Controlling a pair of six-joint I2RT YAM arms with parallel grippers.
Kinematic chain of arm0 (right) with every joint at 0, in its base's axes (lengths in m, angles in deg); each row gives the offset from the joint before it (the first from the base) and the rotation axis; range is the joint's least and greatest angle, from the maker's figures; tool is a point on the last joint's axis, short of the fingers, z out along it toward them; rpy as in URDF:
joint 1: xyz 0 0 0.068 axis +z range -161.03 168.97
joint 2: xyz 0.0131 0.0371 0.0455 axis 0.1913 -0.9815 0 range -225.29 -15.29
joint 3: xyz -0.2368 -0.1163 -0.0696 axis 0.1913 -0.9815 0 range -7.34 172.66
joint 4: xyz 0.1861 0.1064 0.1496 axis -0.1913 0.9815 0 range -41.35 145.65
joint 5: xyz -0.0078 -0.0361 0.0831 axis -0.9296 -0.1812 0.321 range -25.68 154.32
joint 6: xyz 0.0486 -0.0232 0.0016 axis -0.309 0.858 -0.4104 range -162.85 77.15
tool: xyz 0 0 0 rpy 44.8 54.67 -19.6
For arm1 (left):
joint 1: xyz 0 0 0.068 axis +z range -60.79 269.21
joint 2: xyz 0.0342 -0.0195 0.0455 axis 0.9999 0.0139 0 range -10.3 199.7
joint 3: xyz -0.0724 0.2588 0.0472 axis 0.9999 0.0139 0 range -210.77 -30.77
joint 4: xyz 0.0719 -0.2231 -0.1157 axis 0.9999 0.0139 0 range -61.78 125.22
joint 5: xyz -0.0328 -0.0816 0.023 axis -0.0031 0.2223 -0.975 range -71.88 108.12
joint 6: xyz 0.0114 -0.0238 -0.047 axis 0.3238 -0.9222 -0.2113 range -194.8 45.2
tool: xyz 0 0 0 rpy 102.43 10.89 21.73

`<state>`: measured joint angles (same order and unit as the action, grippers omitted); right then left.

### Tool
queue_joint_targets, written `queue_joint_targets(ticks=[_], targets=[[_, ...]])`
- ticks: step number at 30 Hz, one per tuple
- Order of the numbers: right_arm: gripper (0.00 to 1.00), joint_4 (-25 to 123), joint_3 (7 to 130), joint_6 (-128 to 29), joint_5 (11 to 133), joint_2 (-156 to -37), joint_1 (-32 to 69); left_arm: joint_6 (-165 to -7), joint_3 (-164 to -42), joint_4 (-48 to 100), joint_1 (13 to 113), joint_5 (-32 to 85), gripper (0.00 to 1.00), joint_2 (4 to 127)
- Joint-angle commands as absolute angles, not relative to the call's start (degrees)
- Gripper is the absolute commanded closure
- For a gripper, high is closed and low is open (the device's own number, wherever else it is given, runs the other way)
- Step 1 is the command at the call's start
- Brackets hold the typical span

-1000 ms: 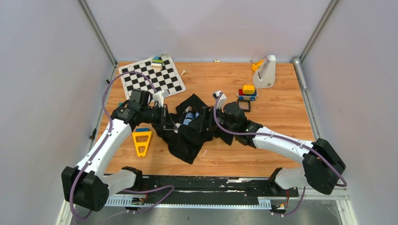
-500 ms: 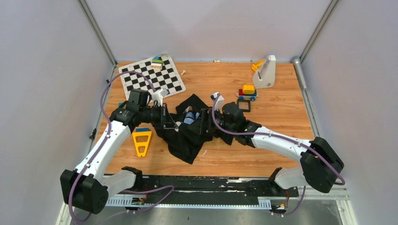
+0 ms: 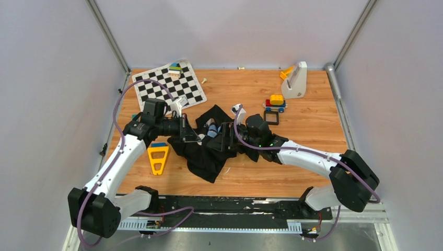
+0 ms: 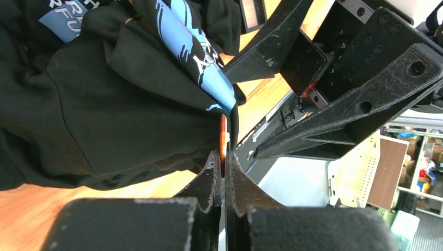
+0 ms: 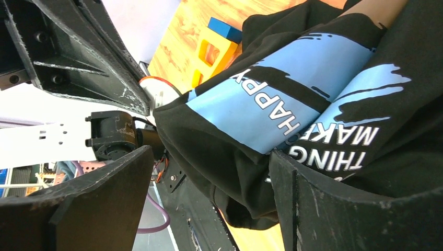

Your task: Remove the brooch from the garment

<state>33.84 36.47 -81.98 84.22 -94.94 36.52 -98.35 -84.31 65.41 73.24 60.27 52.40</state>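
Observation:
The garment (image 3: 208, 157), a black T-shirt with a light-blue graphic and white lettering, lies bunched mid-table. In the left wrist view my left gripper (image 4: 222, 157) is shut on the edge of the coppery brooch (image 4: 223, 137), which sits against a fold of the garment (image 4: 120, 115). In the right wrist view my right gripper (image 5: 209, 154) is open, with a fold of the garment (image 5: 292, 99) between its fingers; the brooch's orange rim (image 5: 152, 80) shows at the left finger's tip. In the top view the left gripper (image 3: 194, 137) and right gripper (image 3: 223, 138) face each other over the shirt; the brooch shows there as a pale disc at the left gripper's tips.
A chessboard (image 3: 168, 86) lies at the back left. A yellow triangular piece (image 3: 158, 158) lies left of the shirt. A toy car (image 3: 275, 103), a black square frame (image 3: 271, 117) and a white stand (image 3: 295, 79) are at the back right.
My right arm has moved left, bringing its gripper closer to the left gripper over the shirt. The left gripper has barely moved.

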Motion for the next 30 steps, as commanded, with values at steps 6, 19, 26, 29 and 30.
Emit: queue_joint_targets(ticks=[6,19,26,29,30], targets=[[0.20,29.44,37.15,-84.91,87.22,-96.34,36.61,-101.49,-83.90,59.71,74.02,66.39,1.00,53.57],[0.36,17.20,35.30,-91.73,91.98,-99.57,36.71,-103.75,-82.16,55.64,74.64,71.38,1.00,53.91],[0.54,21.05,35.31,-89.02,87.88,-97.44,36.61,-102.68,-82.34,57.67,75.31,71.39,1.00,54.05],[0.52,21.94,34.80,-88.26,86.48,-96.26,36.61,-101.51,-83.03,59.49,75.27,70.73,1.00,54.86],[0.51,22.20,34.77,-87.91,86.29,-96.04,36.65,-101.38,-83.14,59.95,75.30,70.66,1.00,54.98]])
